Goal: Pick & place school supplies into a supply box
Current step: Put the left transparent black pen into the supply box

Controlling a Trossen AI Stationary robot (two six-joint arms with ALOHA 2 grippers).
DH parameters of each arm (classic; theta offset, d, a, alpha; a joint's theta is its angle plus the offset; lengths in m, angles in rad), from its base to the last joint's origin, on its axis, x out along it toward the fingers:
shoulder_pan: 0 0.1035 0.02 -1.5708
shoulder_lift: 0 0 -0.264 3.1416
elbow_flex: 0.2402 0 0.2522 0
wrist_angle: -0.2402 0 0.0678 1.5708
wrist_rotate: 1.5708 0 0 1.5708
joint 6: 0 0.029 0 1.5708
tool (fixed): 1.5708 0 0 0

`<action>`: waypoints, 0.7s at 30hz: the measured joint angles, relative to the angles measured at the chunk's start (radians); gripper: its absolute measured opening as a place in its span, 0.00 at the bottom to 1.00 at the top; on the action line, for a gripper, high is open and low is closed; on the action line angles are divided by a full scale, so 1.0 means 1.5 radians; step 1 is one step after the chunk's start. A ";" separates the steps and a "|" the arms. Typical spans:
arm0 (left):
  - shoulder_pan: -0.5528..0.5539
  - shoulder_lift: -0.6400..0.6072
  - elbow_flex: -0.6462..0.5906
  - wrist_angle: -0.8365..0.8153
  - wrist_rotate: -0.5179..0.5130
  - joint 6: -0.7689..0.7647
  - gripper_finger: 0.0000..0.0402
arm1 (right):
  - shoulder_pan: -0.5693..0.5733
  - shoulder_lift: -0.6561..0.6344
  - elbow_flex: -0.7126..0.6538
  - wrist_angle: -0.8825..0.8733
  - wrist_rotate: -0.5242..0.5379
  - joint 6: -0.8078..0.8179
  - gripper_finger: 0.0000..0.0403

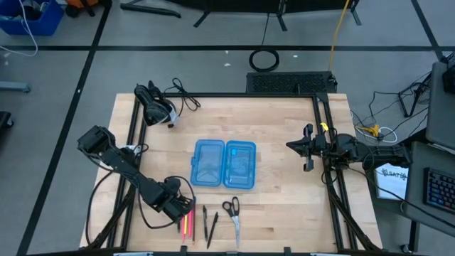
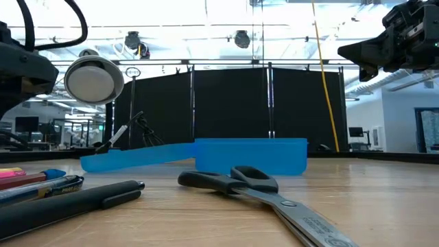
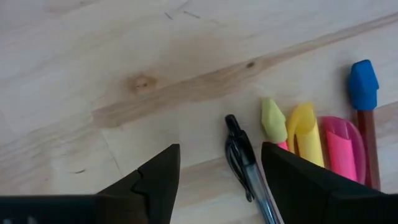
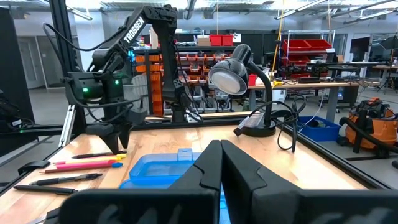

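We see the supply box (image 1: 223,164) mid-desk (image 1: 284,213); nearer the front edge lie the scissors (image 1: 232,213), with pens (image 1: 206,224) left of them, under the left tool (image 1: 186,212).

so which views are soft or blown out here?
Low view: the scissors and black pen up close are soft, the ceiling lights bright behind the supply box. Left wrist view: the left gripper's fingers blur, wood grain sharp. High view: even light, no glare.

You have bare wooden table (image 1: 284,206) right of the black-handled scissors (image 1: 232,212); the open translucent blue case (image 1: 223,164) blocks the centre.
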State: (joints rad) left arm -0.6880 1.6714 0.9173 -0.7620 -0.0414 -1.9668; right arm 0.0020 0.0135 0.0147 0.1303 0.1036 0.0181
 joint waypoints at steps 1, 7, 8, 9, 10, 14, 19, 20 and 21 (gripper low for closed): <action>0.000 0.000 -0.003 0.003 0.000 0.000 0.57 | 0.000 0.000 0.000 0.000 0.000 0.000 0.00; 0.007 0.001 -0.021 0.028 0.003 -0.004 0.57 | 0.000 0.000 -0.001 0.000 0.000 0.000 0.00; 0.010 0.004 -0.022 0.031 0.007 -0.001 0.57 | 0.000 0.000 -0.001 0.000 0.000 0.000 0.00; 0.013 0.008 -0.023 0.031 0.012 0.004 0.57 | 0.000 0.000 -0.001 0.000 0.000 0.000 0.00; 0.017 0.012 -0.023 0.033 0.018 0.013 0.57 | 0.000 0.000 -0.001 0.000 0.000 0.000 0.00; 0.029 0.029 -0.022 0.039 0.037 0.039 0.57 | 0.000 0.000 -0.001 -0.004 0.000 0.000 0.00; 0.040 0.039 -0.020 0.044 0.051 0.051 0.57 | 0.000 0.000 -0.001 -0.006 0.000 0.001 0.00; 0.039 0.039 -0.020 0.044 0.048 0.052 0.57 | 0.000 0.000 -0.001 -0.006 0.000 0.004 0.00; 0.039 0.039 -0.020 0.045 0.045 0.051 0.57 | 0.000 0.000 -0.001 -0.006 0.000 0.007 0.00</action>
State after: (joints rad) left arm -0.6289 1.7298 0.8872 -0.6949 0.0264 -1.8896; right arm 0.0021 0.0136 0.0139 0.1216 0.1032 0.0284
